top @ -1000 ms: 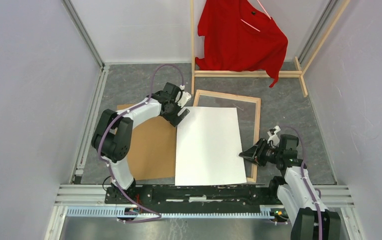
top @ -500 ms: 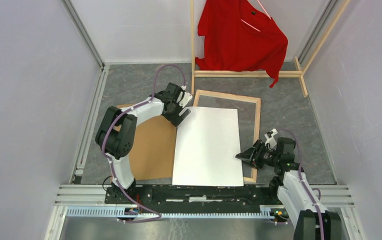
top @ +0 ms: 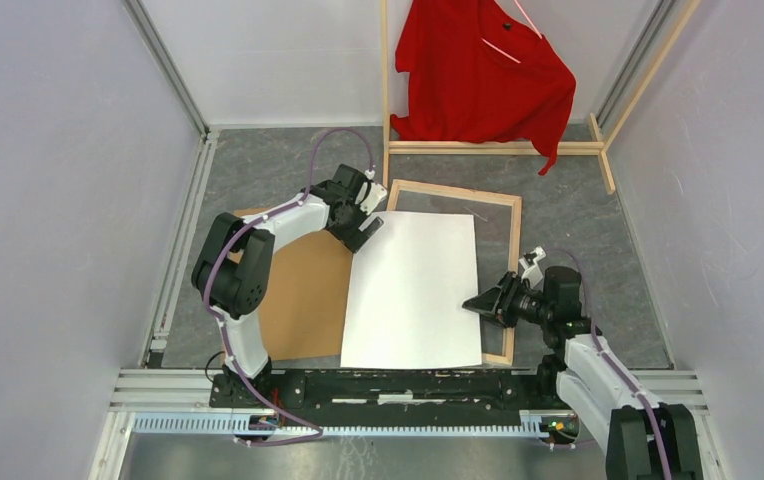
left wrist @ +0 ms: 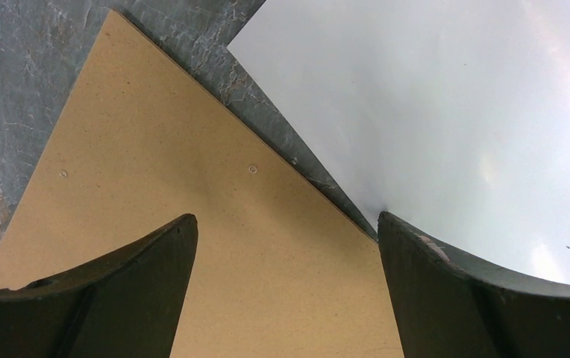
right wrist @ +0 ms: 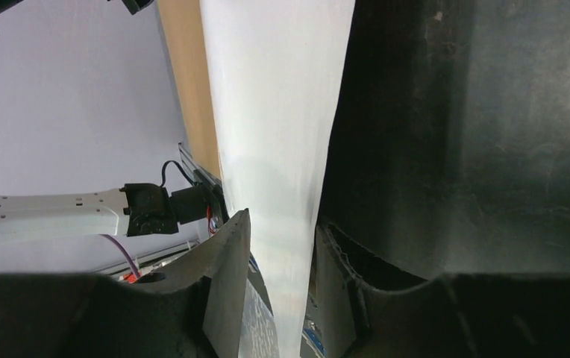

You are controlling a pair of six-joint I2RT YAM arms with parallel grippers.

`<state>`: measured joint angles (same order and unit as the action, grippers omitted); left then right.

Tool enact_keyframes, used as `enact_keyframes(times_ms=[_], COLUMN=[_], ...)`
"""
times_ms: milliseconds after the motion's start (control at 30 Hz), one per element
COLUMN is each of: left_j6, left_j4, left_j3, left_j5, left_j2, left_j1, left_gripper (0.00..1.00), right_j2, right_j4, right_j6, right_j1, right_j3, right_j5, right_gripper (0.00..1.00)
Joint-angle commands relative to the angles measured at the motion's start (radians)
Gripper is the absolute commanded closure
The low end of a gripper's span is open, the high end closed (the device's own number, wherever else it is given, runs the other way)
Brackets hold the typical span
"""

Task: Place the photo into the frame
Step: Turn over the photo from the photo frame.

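Note:
The photo [top: 413, 290] lies white back up over the frame [top: 453, 192], hiding most of it. The frame's bare-wood far and right rails show. My left gripper [top: 366, 228] is open at the photo's far left corner. In the left wrist view its fingers [left wrist: 286, 246] straddle the gap between the brown backing board [left wrist: 192, 186] and the photo [left wrist: 453, 112]. My right gripper [top: 470, 302] is turned on its side at the photo's right edge. In the right wrist view its jaws [right wrist: 283, 220] stand narrowly apart with the photo [right wrist: 274, 112] between them.
The brown backing board [top: 298, 300] lies flat left of the photo, partly under its left edge. A wooden clothes rack [top: 498, 148] with a red shirt [top: 483, 70] stands at the back. Grey walls close both sides.
The right gripper has moved left and the photo has slid left with it, further over the backing board. The left gripper has shifted slightly right at the photo's far corner.

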<state>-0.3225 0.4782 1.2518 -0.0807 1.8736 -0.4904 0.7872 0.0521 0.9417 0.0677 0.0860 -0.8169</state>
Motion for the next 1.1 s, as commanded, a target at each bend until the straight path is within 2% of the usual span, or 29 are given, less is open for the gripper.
enact_keyframes(times_ms=[0, 200, 300, 367, 467, 633, 1067], left_j6=[0.026, 0.014, 0.009, 0.008, 0.005, -0.006, -0.008], left_j4=[0.01, 0.07, 0.105, 0.125, 0.149, 0.157, 0.149], left_j3=[0.06, 0.115, 0.161, 0.193, 0.24, 0.237, 0.19], left_j5=[-0.012, 0.005, 0.004, 0.004, 0.0, -0.006, 0.004], left_j2=[0.009, -0.017, -0.033, -0.04, -0.041, -0.046, -0.067], left_j1=[-0.004, 0.007, 0.016, 0.039, 0.079, 0.109, 0.112], left_gripper=[0.03, 0.0, 0.0, 0.0, 0.0, 0.0, 0.0], right_j2=[0.038, 0.067, 0.06, 0.043, 0.004, -0.069, -0.092], right_j4=[0.046, 0.032, 0.003, -0.049, -0.167, -0.249, -0.382], right_j6=[-0.043, -0.106, -0.133, -0.165, -0.204, -0.202, -0.27], right_j1=[0.022, 0.027, 0.027, 0.026, 0.026, 0.026, 0.025], right_j3=[0.084, 0.115, 0.126, 0.158, 0.206, 0.231, 0.309], right_j5=[0.071, 0.106, 0.135, 0.187, 0.283, 0.367, 0.456], right_gripper=[0.63, 0.81, 0.96, 1.0, 1.0, 1.0, 1.0])
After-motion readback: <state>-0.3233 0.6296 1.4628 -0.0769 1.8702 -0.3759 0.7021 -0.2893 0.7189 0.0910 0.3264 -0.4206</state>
